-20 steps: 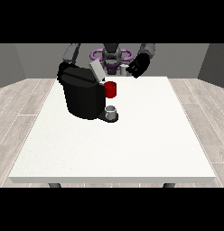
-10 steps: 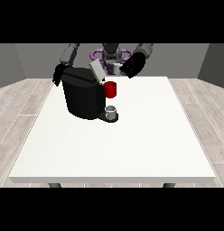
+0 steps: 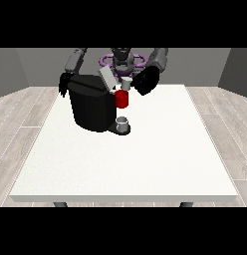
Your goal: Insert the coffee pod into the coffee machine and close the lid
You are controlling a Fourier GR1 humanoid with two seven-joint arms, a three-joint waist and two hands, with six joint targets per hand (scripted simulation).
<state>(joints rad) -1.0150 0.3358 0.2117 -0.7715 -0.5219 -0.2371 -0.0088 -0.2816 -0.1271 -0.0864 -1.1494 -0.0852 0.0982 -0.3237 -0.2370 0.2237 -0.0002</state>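
White table (image 3: 145, 164): coffee machine (image 3: 93, 107) lid (image 3: 107, 77) tilted up; pod (image 3: 126, 83) upright; both hands' fingers unclear.

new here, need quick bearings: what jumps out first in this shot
A bulky black coffee machine sits at the far left of the white table, its grey lid tilted open above a red front part. A small grey cup stands at its base. The hand at the view's right hovers beside the lid.

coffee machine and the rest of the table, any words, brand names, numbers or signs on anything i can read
None can be read. The black coffee machine, its raised lid, its red front part, the grey cup under it and the white table all show plain, unmarked surfaces.
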